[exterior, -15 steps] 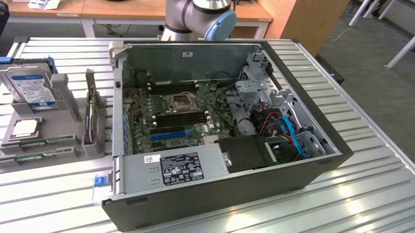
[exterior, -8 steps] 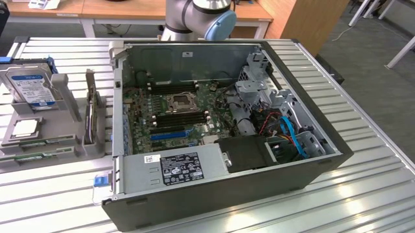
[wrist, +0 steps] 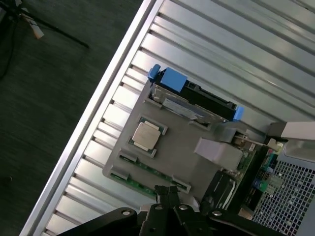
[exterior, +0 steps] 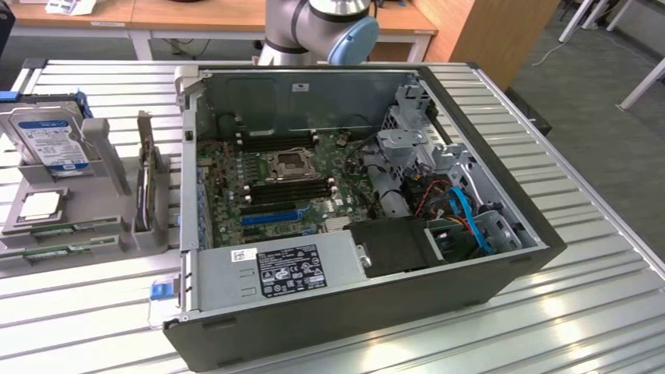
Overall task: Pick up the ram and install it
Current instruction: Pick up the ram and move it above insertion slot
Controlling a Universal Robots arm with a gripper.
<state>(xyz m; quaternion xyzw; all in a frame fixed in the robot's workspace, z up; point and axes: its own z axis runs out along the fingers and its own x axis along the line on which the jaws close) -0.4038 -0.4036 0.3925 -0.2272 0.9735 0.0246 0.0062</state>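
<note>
The step in hand is the pick. The ram (exterior: 62, 230) stands on its long edge in a narrow slot along the near edge of the grey holder (wrist: 182, 147), which sits on the bench (exterior: 582, 312) at the exterior view's left of the open computer case (exterior: 499, 280). That puts it well apart from the black memory slots (exterior: 291, 187) on the motherboard (exterior: 233, 175). A second green stick seems to stand just beside it. In the wrist view the gripper (wrist: 166, 192) hangs above the holder with its fingers drawn together and nothing between them, the tip still high above the holder. To do this well, the jaws would have to spread before any descent, since closed fingers would only press on the board. They should line up square across the stick's narrow width and near the middle of its length, so that it comes up level and does not swing. The stick is thin and probably flexes, so a light grip on the faces looks safer than squeezing hard. It should lift straight out of the slot, clear of the small clips at its ends. The square processor chip (wrist: 146, 135) sits near and the hard drive (wrist: 202, 98) farther along the holder, so the approach should stay clear of both.
</note>
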